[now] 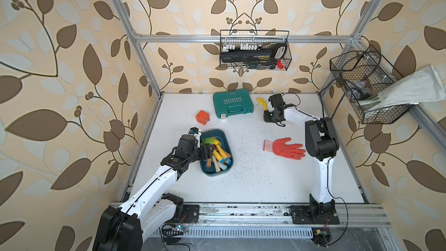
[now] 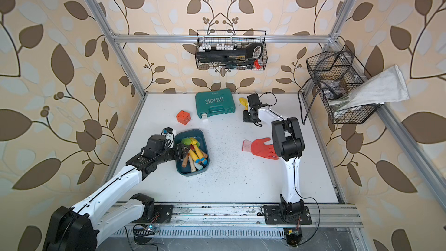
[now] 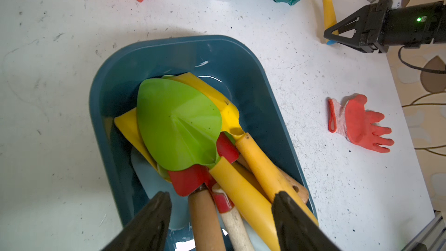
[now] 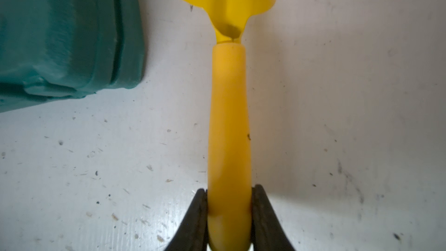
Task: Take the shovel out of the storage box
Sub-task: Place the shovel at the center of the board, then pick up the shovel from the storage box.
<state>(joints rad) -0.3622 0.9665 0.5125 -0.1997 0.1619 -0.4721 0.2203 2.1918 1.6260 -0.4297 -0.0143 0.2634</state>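
Your left gripper (image 3: 222,196) hangs spread over the storage box (image 3: 217,51), where the green-bladed shovel (image 3: 176,126) tops the pile. It is likely light, stiff, slick plastic, so take its yellow handle (image 3: 237,189). Your right gripper (image 4: 229,194) pinches a yellow shovel (image 4: 229,117) on the bench (image 4: 337,117).

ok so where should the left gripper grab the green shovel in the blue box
I'd grip the green shovel by its yellow handle, just behind the blade, coming down from above with the jaws across the handle. The blade is broad and dished, too wide to pinch; the handle is narrow, round and lies on top of the pile in the storage box.
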